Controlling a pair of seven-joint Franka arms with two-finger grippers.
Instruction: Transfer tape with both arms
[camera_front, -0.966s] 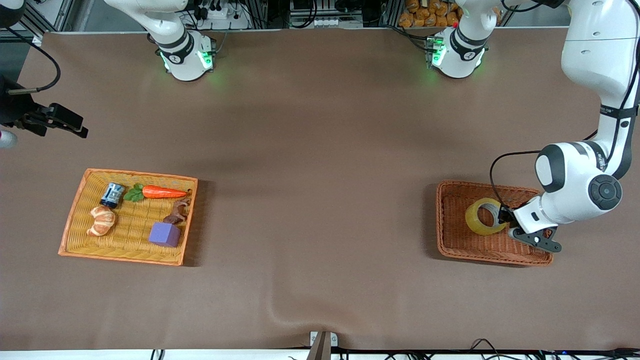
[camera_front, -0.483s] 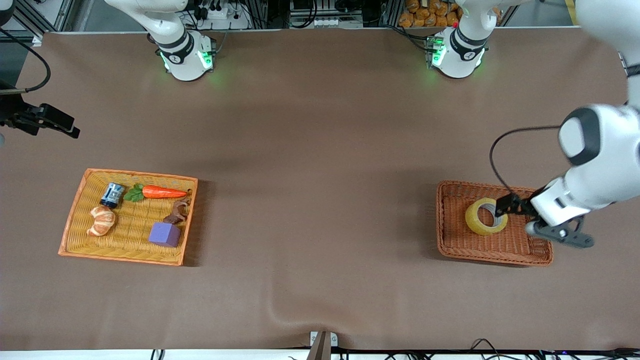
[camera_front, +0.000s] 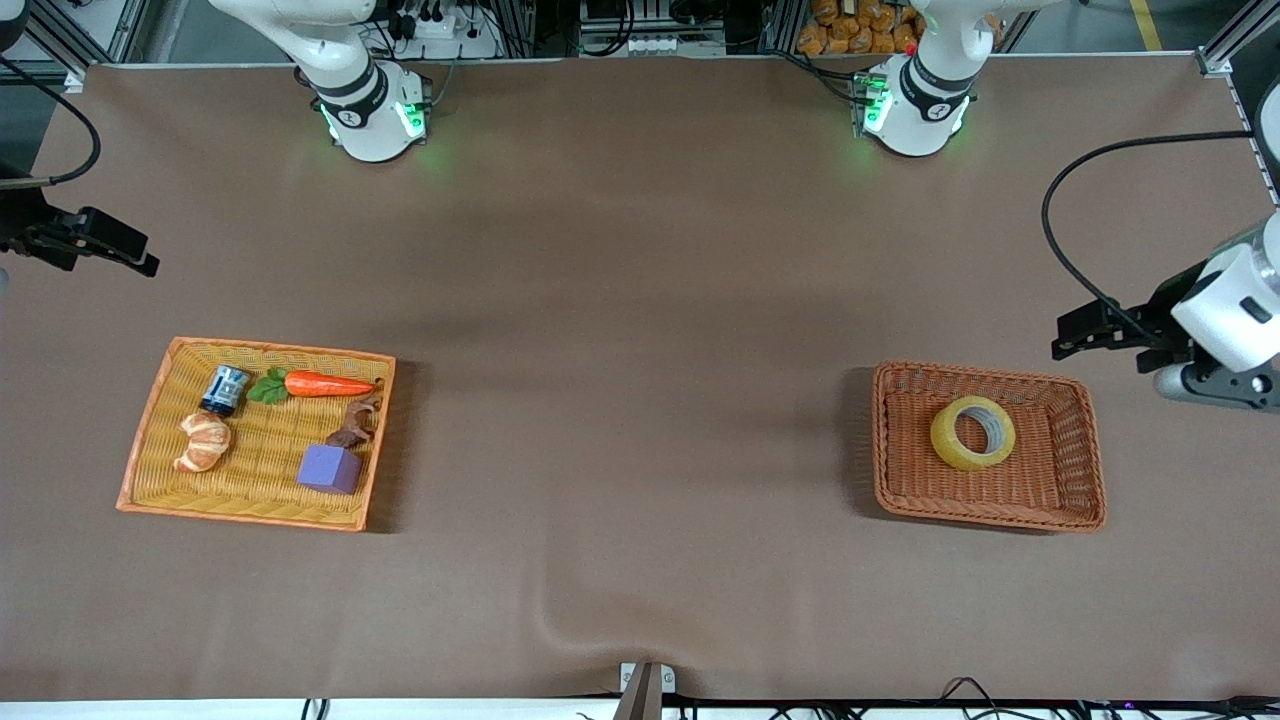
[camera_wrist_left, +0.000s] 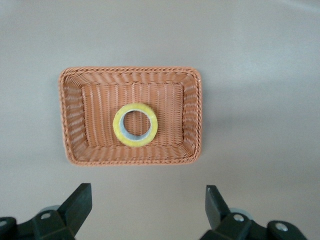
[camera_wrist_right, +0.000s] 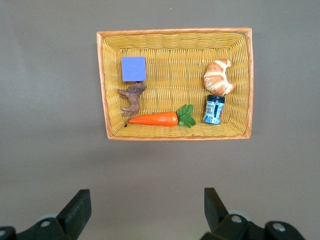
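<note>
Front view: tape lies flat in basket (delivered, I reckon); left gripper at its 1 o'clock, wide open, empty. Right gripper waits open, empty.

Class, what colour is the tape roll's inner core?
Grey-white, seen best in the left wrist view: tape.

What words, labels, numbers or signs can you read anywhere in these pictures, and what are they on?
No text can be read here.
The small jar in the yellow basket has a blue and white label: too small and blurred to read.
The round marks on the two arm bases: too small to read.
The tape, the brown basket and the other items show no writing.
</note>
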